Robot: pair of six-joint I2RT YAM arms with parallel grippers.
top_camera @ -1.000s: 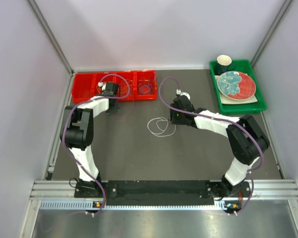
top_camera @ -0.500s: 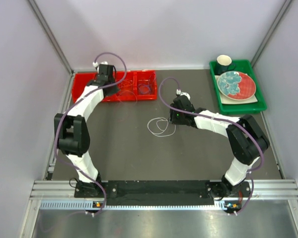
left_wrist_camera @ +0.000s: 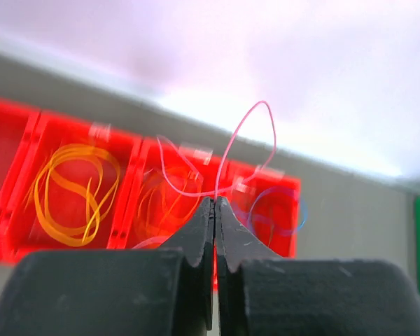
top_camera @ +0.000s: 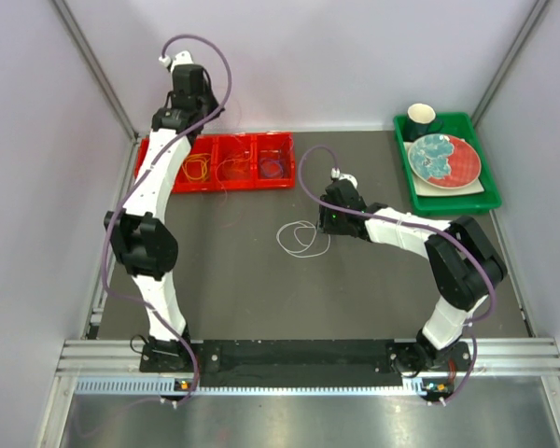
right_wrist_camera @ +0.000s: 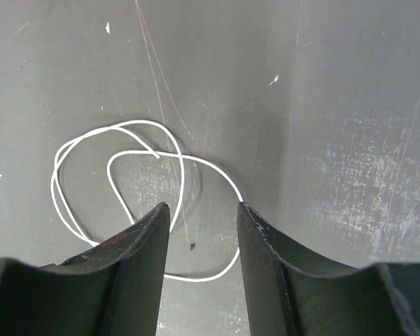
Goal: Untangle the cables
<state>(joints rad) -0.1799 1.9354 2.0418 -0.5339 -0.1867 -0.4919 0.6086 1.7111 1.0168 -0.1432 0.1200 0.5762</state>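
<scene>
My left gripper (left_wrist_camera: pixel 215 199) is raised high over the red tray (top_camera: pixel 261 186), near the back wall (top_camera: pixel 194 93). Its jaws are shut on a thin red cable (left_wrist_camera: pixel 246 124) that loops up from the tips. Below it, the tray's compartments hold a yellow cable (left_wrist_camera: pixel 70 187), an orange cable (left_wrist_camera: pixel 161 203) and a purple cable (left_wrist_camera: pixel 278 211). A white cable (top_camera: pixel 301 240) lies coiled on the dark table. My right gripper (right_wrist_camera: pixel 203 206) hovers open just over the white cable (right_wrist_camera: pixel 115 164), one finger on each side of its right loop.
A green tray (top_camera: pixel 485 201) at the back right carries a red and teal plate (top_camera: pixel 443 159) and a dark cup (top_camera: pixel 420 119). Walls close in the table on the left, back and right.
My left arm has swung up and back from the red tray, lifting the red cable with it. The right arm and the white cable have not moved.
</scene>
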